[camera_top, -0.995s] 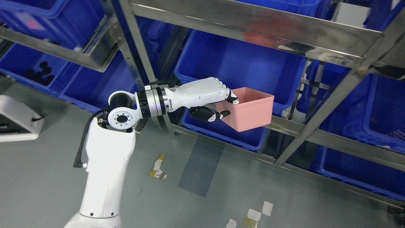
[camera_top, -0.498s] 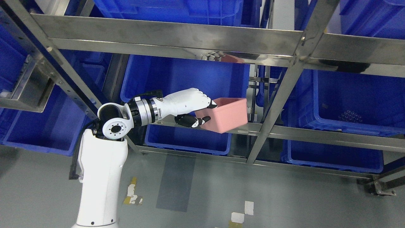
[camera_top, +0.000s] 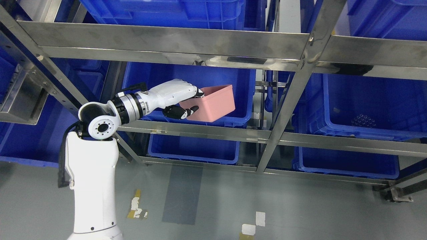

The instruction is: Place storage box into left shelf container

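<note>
- Left hand is closed on the near wall of the pink storage box: fingers hooked over the rim, thumb pressed on the outer face below.
- The box hangs in the air, tilted, its open top facing about 11 o'clock. It sits in front of the left blue container on the middle shelf level, overlapping that container's front wall in the head view.
- Whether the box bottom has cleared the container's front rim cannot be told from this angle.
- Right hand is not in view.
- Step in hand, as judged: carry the box over the front rim and lower it inside.
- To do it well: keep the box under the steel crossbeam at 12 o'clock, and above the rim at 6 o'clock.
- Level the box before letting go. Advance toward 11 o'clock, away from the upright post at 3 o'clock.
- Risk: a one-wall pinch lets the box swing; slow travel advised.
</note>
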{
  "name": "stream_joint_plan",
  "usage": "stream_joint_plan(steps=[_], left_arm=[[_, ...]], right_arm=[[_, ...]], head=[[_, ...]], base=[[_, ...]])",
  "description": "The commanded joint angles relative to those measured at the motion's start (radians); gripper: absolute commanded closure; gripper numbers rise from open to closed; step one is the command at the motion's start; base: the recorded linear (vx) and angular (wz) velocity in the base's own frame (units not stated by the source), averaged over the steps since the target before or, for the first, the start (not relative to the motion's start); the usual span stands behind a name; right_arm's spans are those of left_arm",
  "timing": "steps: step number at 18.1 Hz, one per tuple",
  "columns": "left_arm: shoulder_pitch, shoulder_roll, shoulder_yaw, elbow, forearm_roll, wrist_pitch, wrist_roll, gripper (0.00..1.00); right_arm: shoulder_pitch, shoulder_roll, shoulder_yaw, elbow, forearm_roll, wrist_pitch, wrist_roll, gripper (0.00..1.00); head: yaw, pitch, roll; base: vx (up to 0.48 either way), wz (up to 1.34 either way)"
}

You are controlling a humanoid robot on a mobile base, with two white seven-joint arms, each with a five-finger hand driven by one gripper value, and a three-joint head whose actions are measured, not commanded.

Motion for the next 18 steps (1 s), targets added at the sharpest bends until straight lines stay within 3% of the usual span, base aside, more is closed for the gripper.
stream_joint_plan(steps=[1, 4, 11, 15, 18], left_arm=[[-0.001, 0.017, 0.1, 0.009, -0.023, 0.002, 0.003, 0.97], [0.01, 0.017, 0.104, 0.075, -0.049, 0.002, 0.009, 0.89], [-0.004, 0.017, 0.14, 0.171, -0.063, 0.01, 0.147, 0.83], [-0.001, 0.017, 0.133, 0.192, -0.063, 0.039, 0.249, 0.52], [0.044, 0.017, 0.104, 0.212, -0.027, 0.114, 0.258, 0.22]], right_arm=[[-0.018, -0.017, 0.0, -0.017, 0.0, -0.001, 0.0, 0.01], [-0.018, -0.017, 0.0, -0.017, 0.0, -0.001, 0.0, 0.01], [-0.018, -0.017, 0.0, -0.017, 0.0, -0.001, 0.0, 0.01], [-0.018, -0.017, 0.0, -0.017, 0.0, -0.001, 0.0, 0.01], [-0.018, -0.017, 0.0, -0.017, 0.0, -0.001, 0.0, 0.01]], head=[[0.0, 0.0, 0.0], [0.0, 0.0, 0.0], [0.0, 0.0, 0.0], [0.0, 0.0, 0.0], [0.0, 0.0, 0.0]], base=[[0.001, 0.05], [0.0, 0.0], [0.0, 0.0], [0.0, 0.0], [0.0, 0.0]])
